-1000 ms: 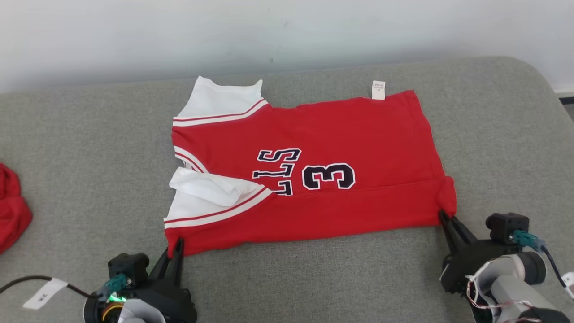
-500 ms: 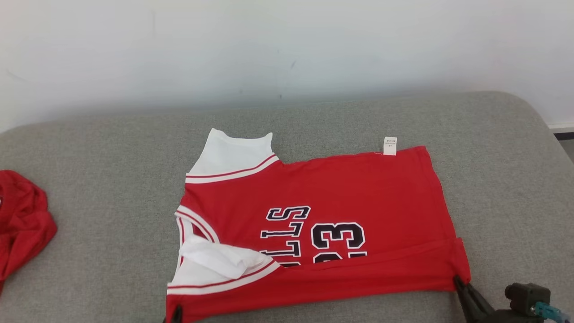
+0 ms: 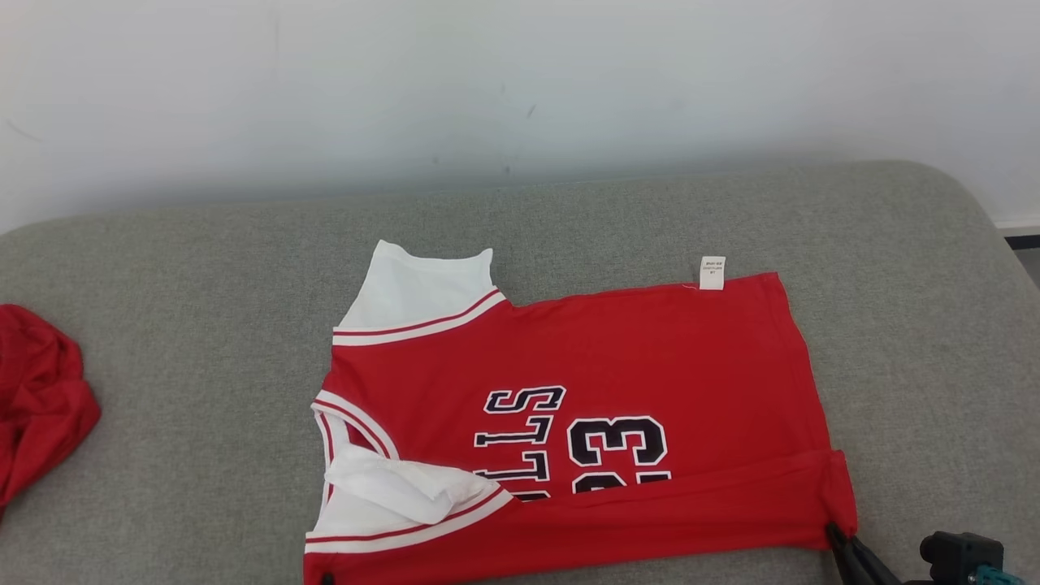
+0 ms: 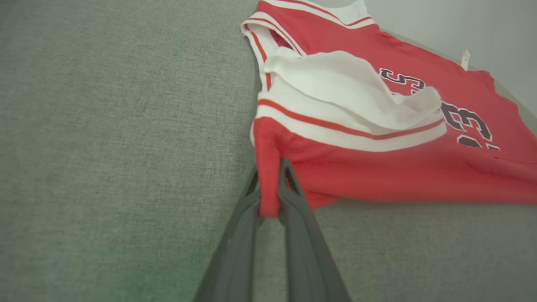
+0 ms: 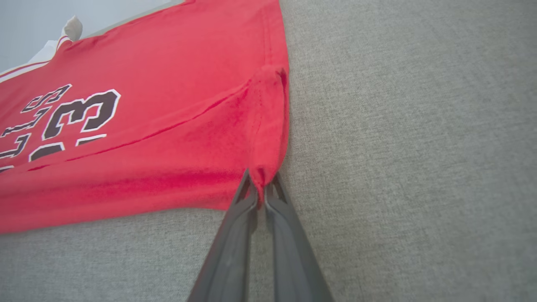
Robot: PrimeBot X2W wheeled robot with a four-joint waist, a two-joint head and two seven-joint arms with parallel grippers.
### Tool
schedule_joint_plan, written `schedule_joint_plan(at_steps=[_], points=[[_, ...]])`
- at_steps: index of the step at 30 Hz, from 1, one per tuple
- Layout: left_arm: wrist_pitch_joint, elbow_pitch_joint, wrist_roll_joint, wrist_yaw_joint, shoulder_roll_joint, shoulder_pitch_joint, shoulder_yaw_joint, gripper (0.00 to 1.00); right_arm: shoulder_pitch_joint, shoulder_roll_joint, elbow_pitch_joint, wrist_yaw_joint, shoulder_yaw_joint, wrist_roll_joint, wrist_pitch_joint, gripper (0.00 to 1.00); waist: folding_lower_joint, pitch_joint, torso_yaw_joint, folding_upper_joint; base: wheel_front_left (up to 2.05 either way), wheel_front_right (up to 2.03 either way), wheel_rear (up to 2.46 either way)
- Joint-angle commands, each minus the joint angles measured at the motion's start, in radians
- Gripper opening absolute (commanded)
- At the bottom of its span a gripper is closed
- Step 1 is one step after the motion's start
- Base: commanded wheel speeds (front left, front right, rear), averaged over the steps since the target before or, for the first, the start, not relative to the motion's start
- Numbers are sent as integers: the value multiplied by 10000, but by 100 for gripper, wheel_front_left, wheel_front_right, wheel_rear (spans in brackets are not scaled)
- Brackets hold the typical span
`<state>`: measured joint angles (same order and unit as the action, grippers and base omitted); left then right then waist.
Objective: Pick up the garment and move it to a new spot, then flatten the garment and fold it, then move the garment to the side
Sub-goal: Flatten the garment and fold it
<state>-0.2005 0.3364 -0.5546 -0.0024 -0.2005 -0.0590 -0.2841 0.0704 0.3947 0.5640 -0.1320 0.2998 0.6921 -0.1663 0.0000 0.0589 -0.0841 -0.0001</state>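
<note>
The garment [image 3: 617,357] is a red jersey with white trim and dark lettering, lying spread on the grey cushion, its near edge folded over the number. My left gripper [image 4: 270,167] is shut on its near left corner, where red cloth bunches between the fingers [image 4: 293,197]. At the near right corner my right gripper [image 5: 261,178] is shut on a pinch of the hem. In the head view the right gripper [image 3: 837,536] shows at the bottom right edge, and the left gripper [image 3: 326,578] barely peeks in at the bottom.
A second crumpled red cloth [image 3: 41,402] lies at the far left of the grey cushion [image 3: 203,325]. A white wall [image 3: 487,81] runs behind the cushion. The cushion's rounded right end [image 3: 975,244] drops off beside the jersey.
The head view has tilted upward, so the jersey sits lower in the picture and more wall shows. Both grippers keep hold of the near corners, and more of the number shows.
</note>
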Motion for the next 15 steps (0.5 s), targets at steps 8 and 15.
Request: schedule_joint_plan(at_steps=[8, 15], points=[[-410, -202, 430, 326, -52, -205, 36, 100, -286, -394, -352, 20, -733, -757, -236, 100, 0, -222, -1, 1, 0, 0, 0], [-646, -752, 1208, 629, -218, -193, 455, 100, -366, -689, -916, 20, -1416, -1556, -672, 100, 0, -383, 51, 1, 0, 0, 0]])
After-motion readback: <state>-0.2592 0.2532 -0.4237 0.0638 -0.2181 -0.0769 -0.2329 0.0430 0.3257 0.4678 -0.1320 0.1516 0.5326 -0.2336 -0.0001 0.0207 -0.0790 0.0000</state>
